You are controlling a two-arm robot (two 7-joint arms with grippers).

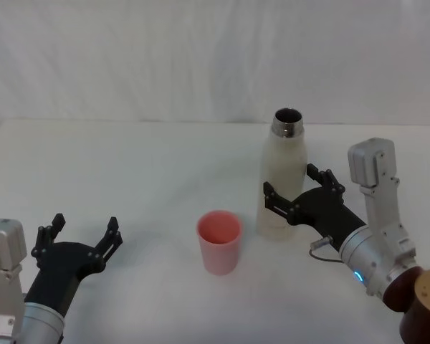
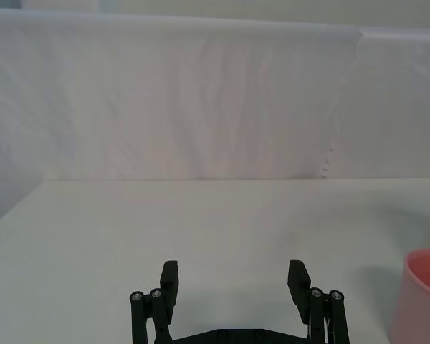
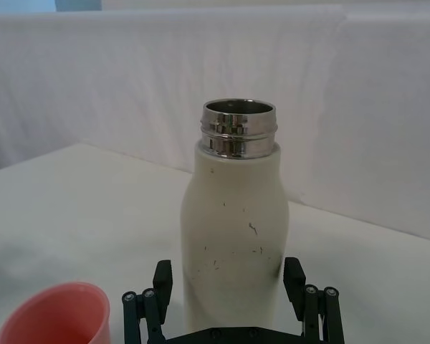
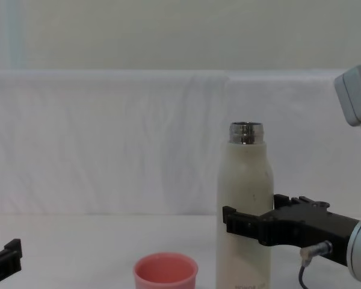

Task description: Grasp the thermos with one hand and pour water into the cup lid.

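The right gripper [image 1: 299, 195] has its fingers spread on either side of the thermos [image 1: 283, 179], low on the body, at the centre right of the head frame. In the right wrist view the two pads [image 3: 163, 278] flank the white wall with a sliver of gap on each side, so nothing is clamped; the bottle stands on its own, upright, steel neck uncapped. In the chest view one black finger crosses the front of the thermos about a third of the way up.

The risks, as I judge them, start at those pads. If one pad meets the wall before the other, it pushes the tall bottle sideways, and a bottle this narrow can tip or skid. A hold this low also leaves most of the weight above the pads; once tilted, the smooth wall may rotate or slip in the grip and the pour comes out in a rush.

The cup [image 1: 218, 241] sits just left of the thermos, lower centre in the head frame, apart from it. It is small and looks light, so a swinging bottle base or a knuckle could knock it, and its narrow mouth leaves little margin for a stream that overshoots onto the table [image 1: 129, 165].

The left gripper [image 1: 82, 241] rests at the lower left, fingers released, well apart from the cup
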